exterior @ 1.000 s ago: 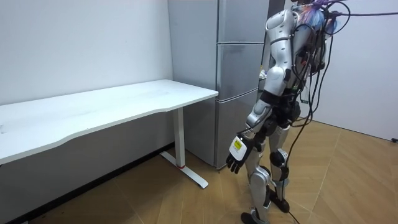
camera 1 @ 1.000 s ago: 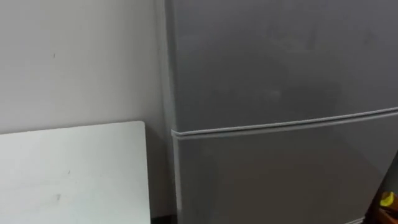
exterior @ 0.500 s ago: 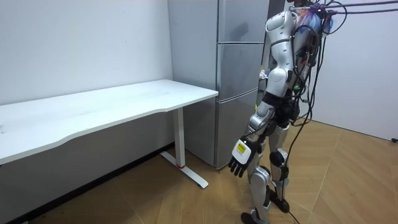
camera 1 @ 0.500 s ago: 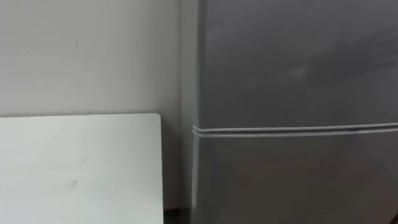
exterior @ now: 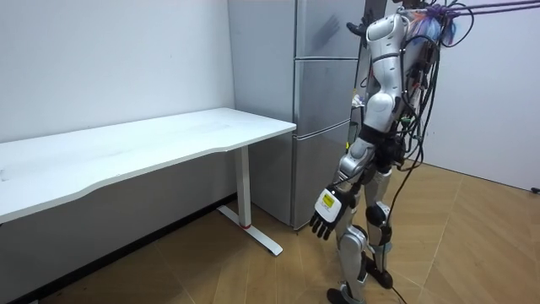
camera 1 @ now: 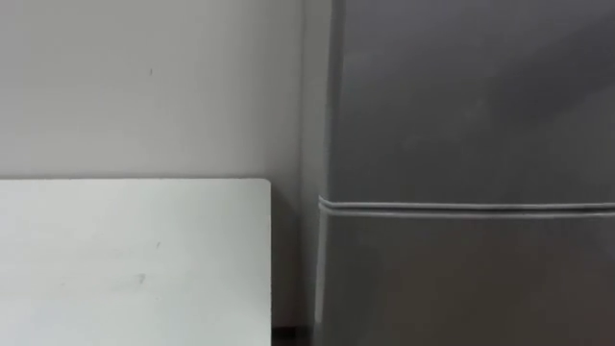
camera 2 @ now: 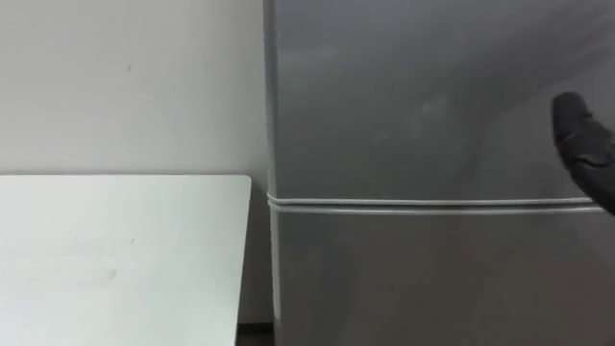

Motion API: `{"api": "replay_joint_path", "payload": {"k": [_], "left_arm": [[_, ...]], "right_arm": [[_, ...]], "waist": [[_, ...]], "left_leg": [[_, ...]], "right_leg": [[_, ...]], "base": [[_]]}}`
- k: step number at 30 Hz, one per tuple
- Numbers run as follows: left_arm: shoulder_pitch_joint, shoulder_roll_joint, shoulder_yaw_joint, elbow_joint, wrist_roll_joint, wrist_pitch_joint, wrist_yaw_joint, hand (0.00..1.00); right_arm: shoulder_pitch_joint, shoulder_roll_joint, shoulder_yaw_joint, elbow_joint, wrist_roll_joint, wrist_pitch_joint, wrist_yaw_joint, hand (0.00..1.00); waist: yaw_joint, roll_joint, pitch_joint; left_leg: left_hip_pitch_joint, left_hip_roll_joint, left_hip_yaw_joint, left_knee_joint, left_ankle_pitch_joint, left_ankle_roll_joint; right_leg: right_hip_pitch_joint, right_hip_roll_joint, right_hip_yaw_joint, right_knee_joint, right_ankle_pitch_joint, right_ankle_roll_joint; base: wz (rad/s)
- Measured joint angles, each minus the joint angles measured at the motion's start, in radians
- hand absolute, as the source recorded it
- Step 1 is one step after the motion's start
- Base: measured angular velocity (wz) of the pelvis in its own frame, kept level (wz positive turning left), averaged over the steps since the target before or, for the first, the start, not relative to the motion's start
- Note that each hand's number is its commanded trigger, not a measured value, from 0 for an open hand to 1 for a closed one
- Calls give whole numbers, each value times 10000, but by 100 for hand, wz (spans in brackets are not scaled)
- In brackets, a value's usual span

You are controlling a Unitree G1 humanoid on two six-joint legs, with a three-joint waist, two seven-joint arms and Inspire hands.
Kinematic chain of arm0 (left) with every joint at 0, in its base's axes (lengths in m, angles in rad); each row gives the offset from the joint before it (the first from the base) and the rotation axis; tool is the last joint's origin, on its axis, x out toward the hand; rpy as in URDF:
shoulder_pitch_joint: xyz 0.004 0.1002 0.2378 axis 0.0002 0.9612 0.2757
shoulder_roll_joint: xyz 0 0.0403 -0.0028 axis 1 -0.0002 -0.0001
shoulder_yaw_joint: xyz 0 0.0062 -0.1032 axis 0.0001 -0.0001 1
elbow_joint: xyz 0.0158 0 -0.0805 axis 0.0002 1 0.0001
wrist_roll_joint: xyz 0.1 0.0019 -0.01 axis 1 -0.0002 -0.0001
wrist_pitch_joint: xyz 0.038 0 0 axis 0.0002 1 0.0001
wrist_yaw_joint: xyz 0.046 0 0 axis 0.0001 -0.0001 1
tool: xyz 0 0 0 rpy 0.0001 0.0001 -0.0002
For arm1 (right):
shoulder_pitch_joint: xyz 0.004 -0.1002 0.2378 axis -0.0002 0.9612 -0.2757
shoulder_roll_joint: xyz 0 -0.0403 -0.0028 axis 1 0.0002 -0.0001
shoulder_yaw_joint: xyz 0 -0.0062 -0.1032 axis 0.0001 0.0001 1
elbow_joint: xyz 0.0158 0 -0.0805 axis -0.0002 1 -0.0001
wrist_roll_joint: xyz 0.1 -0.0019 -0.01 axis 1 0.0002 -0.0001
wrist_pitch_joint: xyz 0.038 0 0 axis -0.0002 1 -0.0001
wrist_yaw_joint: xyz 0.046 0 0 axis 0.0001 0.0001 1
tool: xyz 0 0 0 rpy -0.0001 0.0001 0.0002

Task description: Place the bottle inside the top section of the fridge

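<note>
A tall grey fridge stands right before me, its upper door (camera 2: 413, 96) and lower door (camera 2: 413, 279) both closed, a pale seam between them. My right hand (camera 2: 582, 144) is raised in front of the upper door near its right side, dark fingers fairly straight and pointing up-left, holding nothing that I can see. The room view has me standing upright close to the fridge (exterior: 325, 101), right arm lifted to the upper door. My left hand (exterior: 326, 211) hangs by my thigh with relaxed fingers, empty.
A white table (camera 1: 125, 259) stands left of the fridge against the pale wall, its near corner a narrow gap from the fridge side. In the room view the table (exterior: 126, 148) runs long to the left over wooden floor.
My right arm has risen toward the upper door and the hand has come into the right eye view. The eye view has drifted, so fridge and table sit further right. Left hand unchanged.
</note>
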Motion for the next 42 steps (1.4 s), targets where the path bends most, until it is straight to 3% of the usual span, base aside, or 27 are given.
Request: {"api": "replay_joint_path", "payload": {"k": [5,7,15,19,24,28,36,42], "left_arm": [[-26,104,29,-3,72,535,-298,0],[-148,149,29,-17,94,843,-439,0],[-432,409,5,-739,286,1688,-1016,0],[-246,556,-4,-1501,277,2024,-1105,0],[-144,852,-332,-1772,169,2158,-1165,0],[-155,870,-395,-1900,181,2205,-1226,0],[-177,869,-379,-1946,185,2164,-1157,0],[-82,868,-364,-1934,168,1798,-1166,0]], "right_arm": [[-456,-35,144,1608,-2129,227,83,0],[-601,-267,116,2529,-3393,210,86,0],[-2039,-842,495,5373,-4840,449,710,0],[-2328,-1434,526,6351,-6001,1233,1112,0],[-2524,-1978,879,6907,-6645,2140,1300,0],[-2521,-1989,872,6862,-6634,2462,1323,0],[-2394,-1988,878,6389,-6424,2473,1312,0],[-1787,-1990,549,5945,-5576,2369,1219,0]], "waist": [[52,-261,11],[47,-365,37],[-67,-407,42],[154,-536,-25],[291,-585,-62],[397,-550,-86],[151,-515,-171],[30,-539,-199]], "left_leg": [[-72,-37,-156,20,6,11],[-93,-41,-206,88,9,17],[-275,-35,-323,467,17,134],[-380,-74,-379,554,141,172],[-624,-45,-489,889,167,190],[-815,-56,-578,1029,169,198],[-848,-73,-605,966,216,274],[-687,-121,-602,704,219,276]], "right_leg": [[14,-52,-175,-6,2,2],[-20,-62,-149,43,11,-8],[10,-135,-245,151,174,29],[-36,-182,-267,160,337,51],[-116,-147,-243,170,460,-13],[-247,-123,-220,159,613,8],[-210,-99,-223,141,673,-34],[-167,-104,-206,27,649,-37]], "base": [[7],[-2],[1],[5],[3],[-2],[1],[0]]}}
